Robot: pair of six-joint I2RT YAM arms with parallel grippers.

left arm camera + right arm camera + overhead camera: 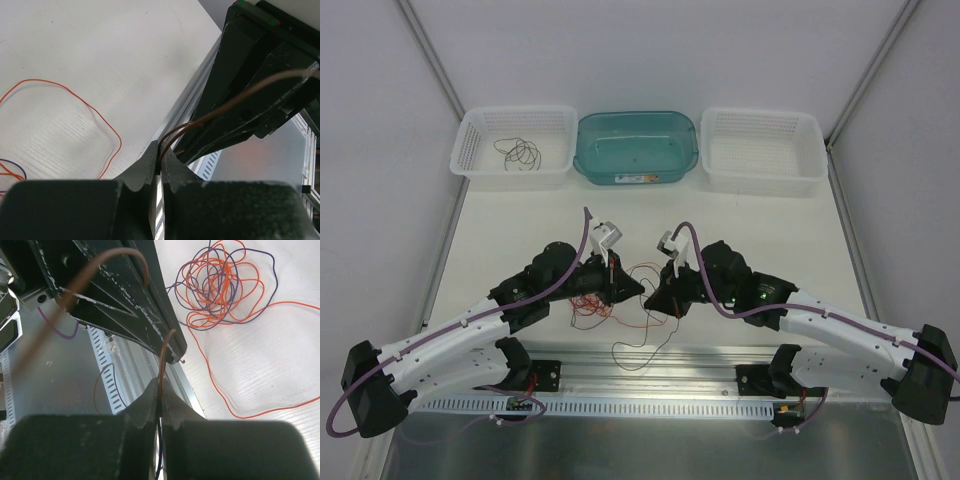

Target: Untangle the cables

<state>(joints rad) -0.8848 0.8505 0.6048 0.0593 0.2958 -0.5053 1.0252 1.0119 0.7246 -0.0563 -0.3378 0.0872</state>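
Two robot tools pinch thin wire well above a white desk (280,355).
The left tool (160,152) is clamped shut on a brown wire (171,134), and the right tool (160,390) is clamped on brown wire too. A loose orange and purple tangle (215,285) lies on the desk just beside them. Farther off, a dark coil (518,153) sits in the left white basket (466,150).

Orange loop (95,107) cut at left edge; brown strand (260,86) blurred.
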